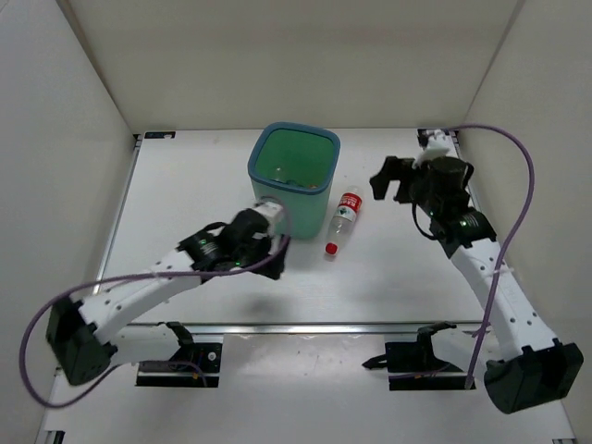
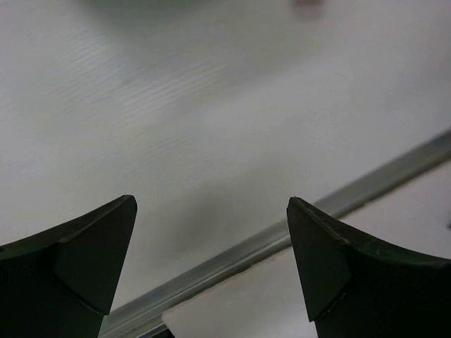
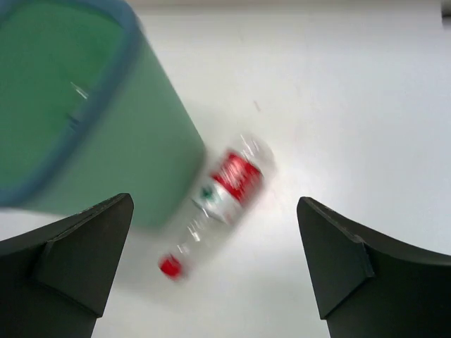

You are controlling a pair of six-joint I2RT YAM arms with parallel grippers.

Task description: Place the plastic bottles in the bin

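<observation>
- The red-labelled plastic bottle [image 1: 344, 218] is laid on the table [image 1: 185, 185] just beside the bin [image 1: 290, 209], outside it.
- The left gripper [image 2: 211, 204] and right gripper [image 3: 215, 201] are spread wide; nothing is held.

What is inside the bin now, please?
The bin shows green inner walls and faint small shapes low down, too unclear to name. Its near wall hides part of the floor.

This is a robot lab. Plain white walls [image 1: 55, 139] box in a white tabletop [image 1: 185, 176], with a left arm [image 1: 139, 287] and right arm [image 1: 490, 277] bolted on
</observation>
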